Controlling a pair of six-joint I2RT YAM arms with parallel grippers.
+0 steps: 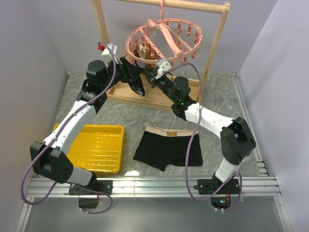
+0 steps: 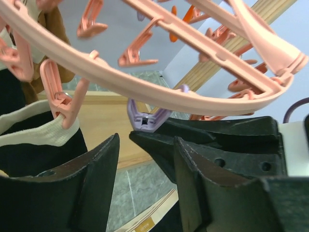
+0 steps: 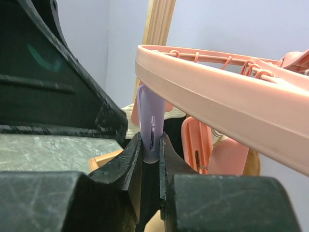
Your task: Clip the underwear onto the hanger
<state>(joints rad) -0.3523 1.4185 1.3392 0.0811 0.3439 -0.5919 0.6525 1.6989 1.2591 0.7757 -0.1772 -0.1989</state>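
Note:
The black underwear [image 1: 169, 146] with a tan-pink waistband lies flat on the table, in front of both arms and held by neither gripper. The salmon-pink ring hanger [image 1: 164, 39] hangs from the wooden rack, tilted. My right gripper [image 1: 156, 74] is under the ring's near edge; in the right wrist view it [image 3: 151, 145] is shut on a lilac peg [image 3: 150, 121] that hangs from the hanger ring [image 3: 217, 104]. My left gripper [image 1: 131, 69] is just to its left, open and empty [image 2: 146, 159], below the ring [image 2: 145, 87] and facing the same lilac peg [image 2: 145, 118].
Another dark garment with a cream-white band [image 1: 136, 83] hangs from pegs by the left gripper [image 2: 29, 128]. The wooden rack frame [image 1: 216, 46] and its base [image 1: 161, 100] stand behind. A yellow tray [image 1: 99, 146] lies at front left.

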